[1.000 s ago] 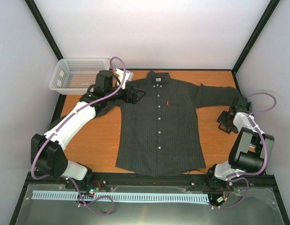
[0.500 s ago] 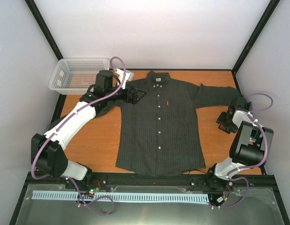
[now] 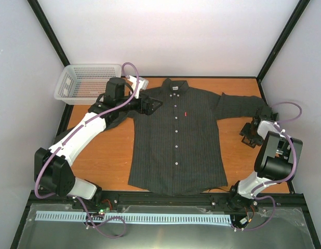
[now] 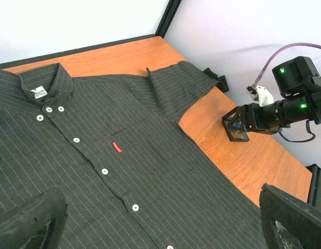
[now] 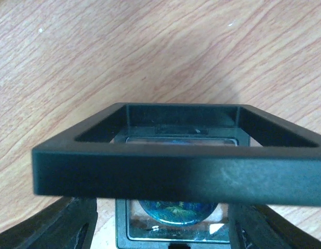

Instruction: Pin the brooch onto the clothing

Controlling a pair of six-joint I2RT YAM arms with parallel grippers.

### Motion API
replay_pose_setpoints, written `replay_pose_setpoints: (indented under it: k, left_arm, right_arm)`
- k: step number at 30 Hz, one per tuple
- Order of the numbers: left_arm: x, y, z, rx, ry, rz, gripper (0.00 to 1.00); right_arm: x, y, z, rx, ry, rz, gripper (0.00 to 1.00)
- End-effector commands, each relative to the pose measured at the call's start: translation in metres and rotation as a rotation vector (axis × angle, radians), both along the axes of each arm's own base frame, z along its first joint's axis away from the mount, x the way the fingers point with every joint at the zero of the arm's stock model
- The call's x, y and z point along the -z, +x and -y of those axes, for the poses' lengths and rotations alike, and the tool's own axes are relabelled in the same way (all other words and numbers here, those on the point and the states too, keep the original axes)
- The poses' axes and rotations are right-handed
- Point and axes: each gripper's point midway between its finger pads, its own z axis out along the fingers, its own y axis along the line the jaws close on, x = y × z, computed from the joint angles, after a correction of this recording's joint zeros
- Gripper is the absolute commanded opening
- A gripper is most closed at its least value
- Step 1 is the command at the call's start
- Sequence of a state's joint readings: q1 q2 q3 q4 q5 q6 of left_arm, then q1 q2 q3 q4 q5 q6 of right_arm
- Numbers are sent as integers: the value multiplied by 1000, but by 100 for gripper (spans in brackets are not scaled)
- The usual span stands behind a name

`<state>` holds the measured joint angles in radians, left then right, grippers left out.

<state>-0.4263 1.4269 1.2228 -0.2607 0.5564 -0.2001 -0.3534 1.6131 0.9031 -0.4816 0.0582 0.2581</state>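
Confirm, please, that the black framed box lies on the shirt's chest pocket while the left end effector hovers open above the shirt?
Not the pocket: the left wrist view shows the black framed box on the bare table, beside a sleeve of the shirt. The rest holds.

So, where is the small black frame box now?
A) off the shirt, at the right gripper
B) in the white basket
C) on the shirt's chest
A: the black frame box is at the right gripper, over the wooden table beside the shirt sleeve.

High rear overview, left wrist low across shirt [image 4: 124, 171], right wrist against box [image 5: 176, 174]
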Motion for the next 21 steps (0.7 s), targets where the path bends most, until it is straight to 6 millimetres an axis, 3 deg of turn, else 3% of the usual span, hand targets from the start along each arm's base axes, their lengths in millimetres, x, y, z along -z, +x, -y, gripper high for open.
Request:
replay_pose_setpoints:
  k: [1,11,21]
  left_arm:
    - [-11,-2,5,27,-31,26,100]
    - [-9,-2,5,28,-30,25,100]
    - [-9,-3,6,31,-31,23,100]
  right_arm:
    - [0,6,7,7,-16,-4,68]
    - [7,8,7,-3,-13,-18,66]
    - [8,9,6,-14,-5,-19,51]
